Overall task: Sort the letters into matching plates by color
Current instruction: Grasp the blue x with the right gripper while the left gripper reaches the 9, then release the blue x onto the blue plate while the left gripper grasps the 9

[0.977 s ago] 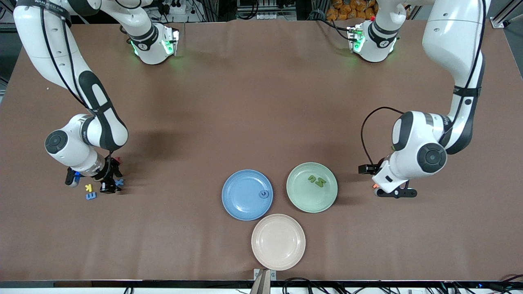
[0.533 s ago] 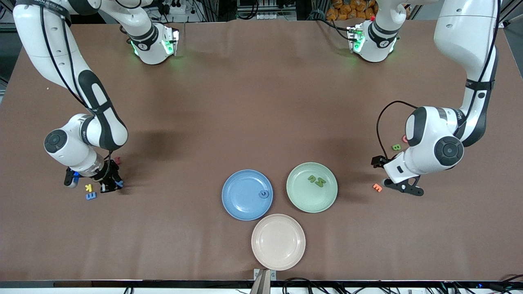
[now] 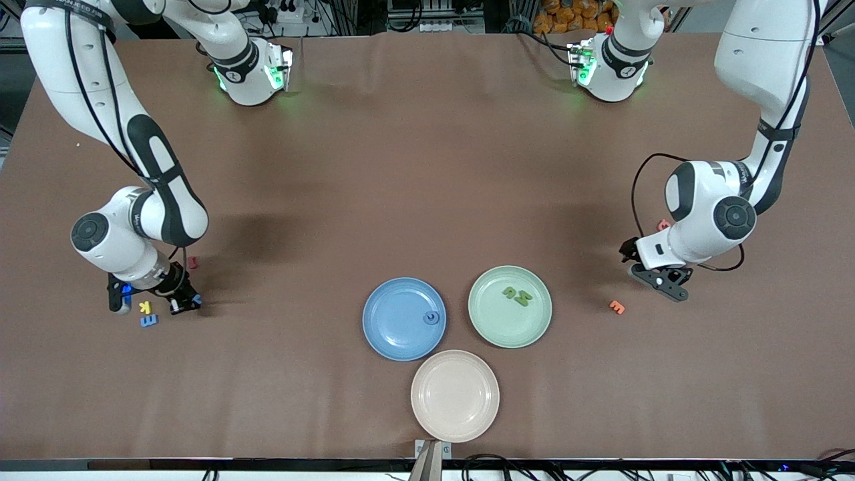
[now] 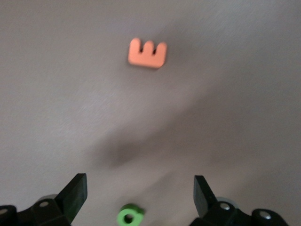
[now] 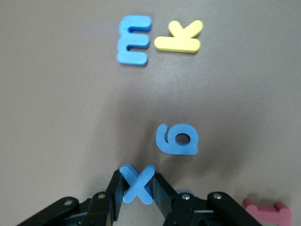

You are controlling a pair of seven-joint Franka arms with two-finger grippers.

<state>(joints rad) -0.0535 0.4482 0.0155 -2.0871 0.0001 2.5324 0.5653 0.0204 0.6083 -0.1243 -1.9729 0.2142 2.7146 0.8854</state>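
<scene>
My right gripper (image 3: 182,304) is shut on a blue X (image 5: 137,182) low over the table at the right arm's end. A blue 6 (image 5: 177,139), a blue E (image 3: 149,321) and a yellow K (image 3: 145,307) lie close by. My left gripper (image 3: 658,279) is open over a small green letter (image 4: 130,216), which lies between its fingers and is hidden in the front view. The blue plate (image 3: 394,321) holds one blue letter (image 3: 432,318). The mint green plate (image 3: 507,324) holds two green letters (image 3: 518,295).
A cream plate (image 3: 455,395) sits nearer the front camera than the two coloured plates. An orange E (image 3: 616,306) lies between the green plate and my left gripper. A pink piece (image 3: 662,225) lies by the left arm, a red one (image 3: 192,262) by the right arm.
My left gripper moved away from the orange E, toward the robots' bases, to over the green letter. My right gripper closed on the blue X.
</scene>
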